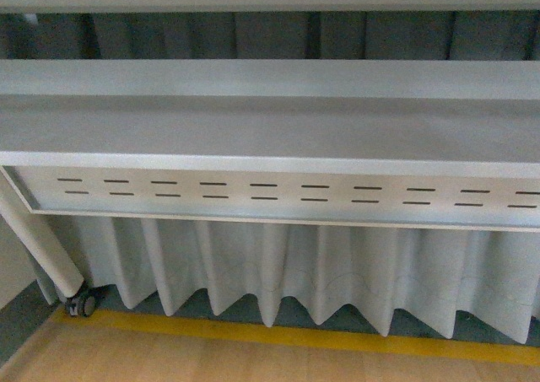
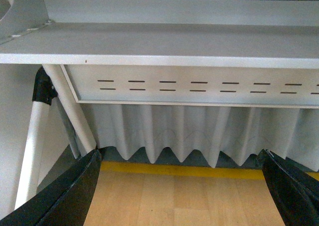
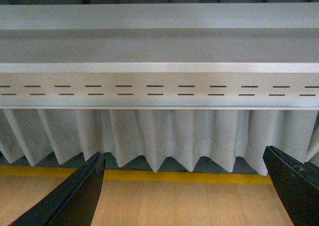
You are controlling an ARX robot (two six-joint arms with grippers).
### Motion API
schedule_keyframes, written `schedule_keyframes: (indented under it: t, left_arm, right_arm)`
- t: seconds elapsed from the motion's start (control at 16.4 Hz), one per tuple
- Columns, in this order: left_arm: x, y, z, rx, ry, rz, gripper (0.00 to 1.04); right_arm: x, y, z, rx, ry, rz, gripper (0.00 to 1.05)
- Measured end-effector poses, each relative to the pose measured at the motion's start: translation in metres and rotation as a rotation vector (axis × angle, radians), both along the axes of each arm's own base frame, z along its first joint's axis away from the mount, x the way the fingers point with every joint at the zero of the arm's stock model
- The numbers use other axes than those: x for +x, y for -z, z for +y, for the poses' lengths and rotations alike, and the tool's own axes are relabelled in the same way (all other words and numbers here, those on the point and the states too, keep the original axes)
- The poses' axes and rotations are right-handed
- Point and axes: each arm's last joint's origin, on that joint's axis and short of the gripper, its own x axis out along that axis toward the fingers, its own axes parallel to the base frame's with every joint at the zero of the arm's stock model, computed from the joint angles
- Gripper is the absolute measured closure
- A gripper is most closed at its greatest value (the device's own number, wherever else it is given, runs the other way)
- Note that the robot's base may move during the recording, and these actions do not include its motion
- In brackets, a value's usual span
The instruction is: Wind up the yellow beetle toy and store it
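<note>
Front view gives us a grey table (image 1: 253,133) with a slotted panel (image 1: 278,195) under its edge. A pleated white curtain (image 1: 321,268) hangs below, above a yellow line (image 1: 295,336) on the wooden floor (image 1: 211,361). Our left gripper (image 2: 179,186) and right gripper (image 3: 184,186) both have their jaws spread wide, holding nothing. We cannot tell where the yellow beetle toy is; no view shows it.

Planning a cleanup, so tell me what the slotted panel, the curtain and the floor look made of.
Slotted panel: likely painted sheet metal, matte grey, crisp punched slots. Curtain: pale fabric, soft hanging pleats. Floor: wood or wood-look laminate, light grain.
</note>
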Motion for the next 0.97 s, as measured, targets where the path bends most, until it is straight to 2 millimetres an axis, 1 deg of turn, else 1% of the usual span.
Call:
schedule_keyframes:
  t: [0.97]
  left_arm:
    - [0.0, 0.0, 0.0, 0.0, 0.0, 0.0, 0.07]
  right_arm:
    - [0.0, 0.0, 0.0, 0.0, 0.0, 0.0, 0.06]
